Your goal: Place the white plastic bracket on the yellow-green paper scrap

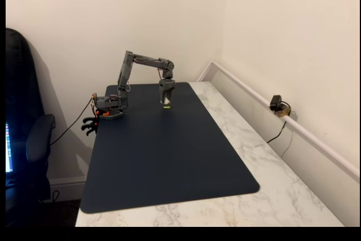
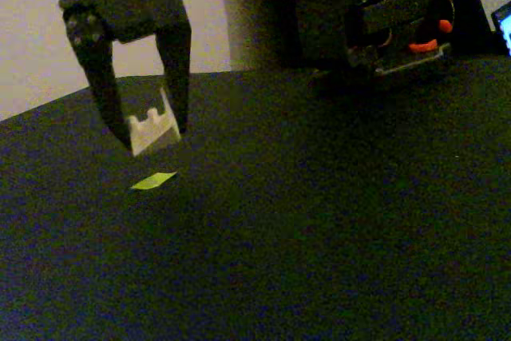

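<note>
Claw [image 2: 152, 129] pinching white bracket [image 2: 153, 129] just above yellow-green scrap [image 2: 153, 181]; bracket's lower edge partly hidden.

Bracket [image 2: 153, 129] in gripper [image 2: 152, 133] above mat [image 2: 319, 221]; paper scrap [image 2: 153, 181] on mat just below.

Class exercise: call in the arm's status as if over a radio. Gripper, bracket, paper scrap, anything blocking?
Gripper shut on white plastic bracket, held above the mat. Yellow-green paper scrap flat on the dark mat, just below the bracket. Nothing between them.
</note>
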Robot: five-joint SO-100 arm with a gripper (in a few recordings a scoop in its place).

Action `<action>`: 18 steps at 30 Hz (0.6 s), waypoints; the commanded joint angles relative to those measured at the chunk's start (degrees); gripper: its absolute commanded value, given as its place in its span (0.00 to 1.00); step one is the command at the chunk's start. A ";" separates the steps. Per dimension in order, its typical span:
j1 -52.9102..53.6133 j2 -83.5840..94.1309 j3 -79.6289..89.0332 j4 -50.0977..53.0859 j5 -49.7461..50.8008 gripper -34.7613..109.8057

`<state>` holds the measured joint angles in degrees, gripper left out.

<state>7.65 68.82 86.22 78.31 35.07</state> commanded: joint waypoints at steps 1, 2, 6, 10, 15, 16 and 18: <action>2.11 0.88 -0.70 -0.70 -0.18 0.24; 2.29 0.53 -0.88 -0.88 -0.35 0.24; 2.46 0.18 -1.23 -1.14 -1.67 0.25; 1.49 0.09 -1.58 -0.62 -5.19 0.43; 0.88 2.37 -0.26 0.00 -5.45 0.49; 0.70 3.25 0.18 0.00 -5.36 0.50; 0.18 5.45 0.44 1.05 -4.92 0.51</action>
<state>8.26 67.68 86.66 77.61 29.00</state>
